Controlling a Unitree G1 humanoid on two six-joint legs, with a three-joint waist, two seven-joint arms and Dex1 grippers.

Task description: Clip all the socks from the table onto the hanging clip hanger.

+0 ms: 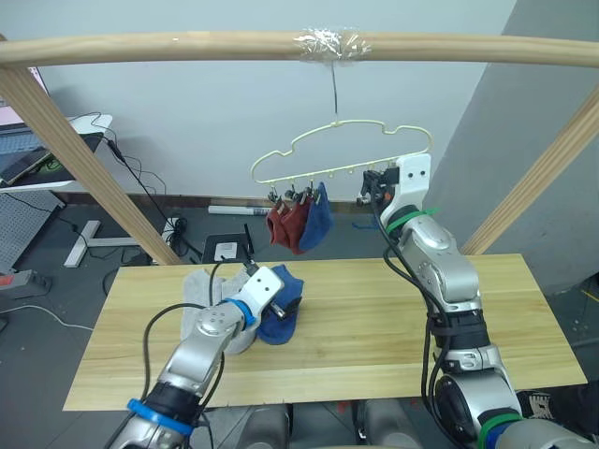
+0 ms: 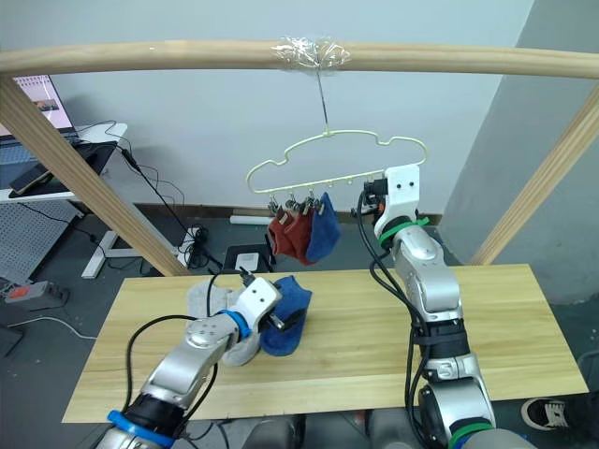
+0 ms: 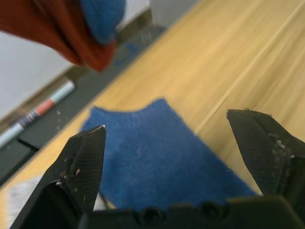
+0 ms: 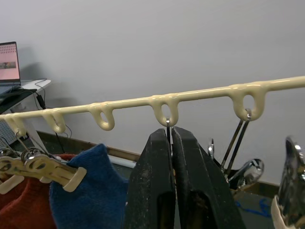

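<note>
While counting socks: three hang clipped on the clip hanger (image 1: 342, 150), three lie on the table (image 1: 374, 318).
Hanging socks: two rust red socks (image 1: 288, 223) and one blue sock (image 1: 319, 217), bunched together at the 9 o'clock end of the clip row.
Socks on the table: a second blue sock (image 1: 282, 309) and light grey socks (image 1: 198, 299) touching it on its 9 o'clock side; two grey ones by outline, though they overlap.
Clip hanger: hooked on a taped wooden pole (image 1: 299, 47) above the table's far edge.
Left claw (image 3: 174, 157): fingers spread wide, holding nothing, poised just over the blue sock lying on the table.
Right claw (image 4: 170, 179): raised at the hanger's 3 o'clock end, fingers pressed together around a thin metal clip (image 4: 167, 125) hanging from a loop.
</note>
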